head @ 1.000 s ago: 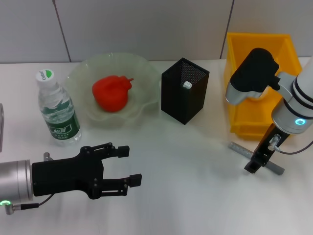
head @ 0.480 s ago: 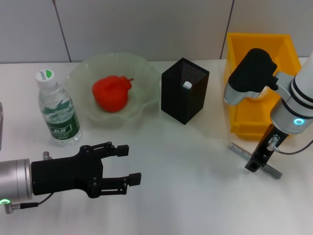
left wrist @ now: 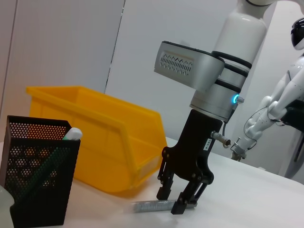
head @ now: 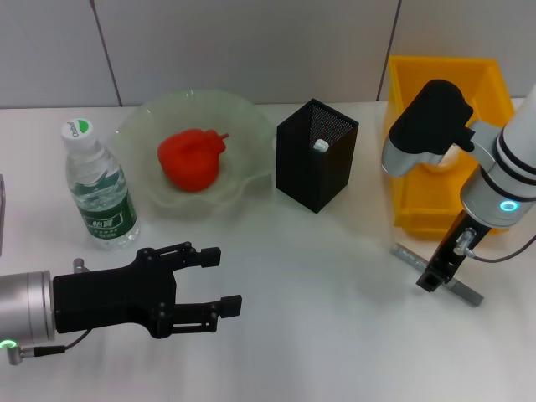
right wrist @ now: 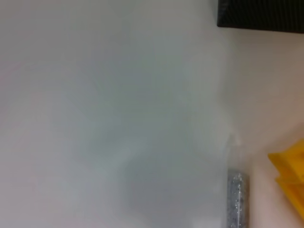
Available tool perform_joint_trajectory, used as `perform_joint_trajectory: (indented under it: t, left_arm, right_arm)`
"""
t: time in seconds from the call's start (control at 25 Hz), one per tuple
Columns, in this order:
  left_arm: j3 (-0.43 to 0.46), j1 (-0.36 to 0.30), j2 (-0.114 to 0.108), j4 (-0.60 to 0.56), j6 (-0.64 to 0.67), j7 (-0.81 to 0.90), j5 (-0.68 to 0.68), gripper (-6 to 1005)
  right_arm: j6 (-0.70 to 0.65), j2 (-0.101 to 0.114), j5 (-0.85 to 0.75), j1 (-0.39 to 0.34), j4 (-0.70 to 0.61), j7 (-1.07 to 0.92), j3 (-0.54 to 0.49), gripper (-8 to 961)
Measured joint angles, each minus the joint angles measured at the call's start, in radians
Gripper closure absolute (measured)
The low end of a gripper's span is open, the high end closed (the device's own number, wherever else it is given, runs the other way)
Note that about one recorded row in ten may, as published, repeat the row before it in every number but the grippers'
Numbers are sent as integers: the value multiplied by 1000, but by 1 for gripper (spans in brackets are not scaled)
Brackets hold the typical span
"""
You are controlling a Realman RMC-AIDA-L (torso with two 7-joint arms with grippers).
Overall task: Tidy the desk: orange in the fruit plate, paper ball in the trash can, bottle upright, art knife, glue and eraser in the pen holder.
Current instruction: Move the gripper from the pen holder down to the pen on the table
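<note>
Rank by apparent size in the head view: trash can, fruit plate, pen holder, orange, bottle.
1. fruit plate and trash can: too close to call, since the right arm covers part of the can.
2. pen holder
3. bottle
4. orange: farther from the camera than the bottle, so that order is unsure.

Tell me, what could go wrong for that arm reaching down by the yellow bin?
The right hand straddles a thin grey rod lying flat on the desk; its fingers are open and could slide off it. The trash can sits close behind, so the arm might bump it when lifting.
</note>
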State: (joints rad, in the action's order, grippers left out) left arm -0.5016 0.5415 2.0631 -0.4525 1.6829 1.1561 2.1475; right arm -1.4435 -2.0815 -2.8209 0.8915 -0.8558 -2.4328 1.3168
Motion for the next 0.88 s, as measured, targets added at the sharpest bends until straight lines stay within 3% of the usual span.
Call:
perform_joint_trajectory:
  t: [0.88]
  left_arm:
    - [0,-3,0,-13,12,1,3,152]
  right_arm:
    - [29,1,-7,18,38,-80,-1,575]
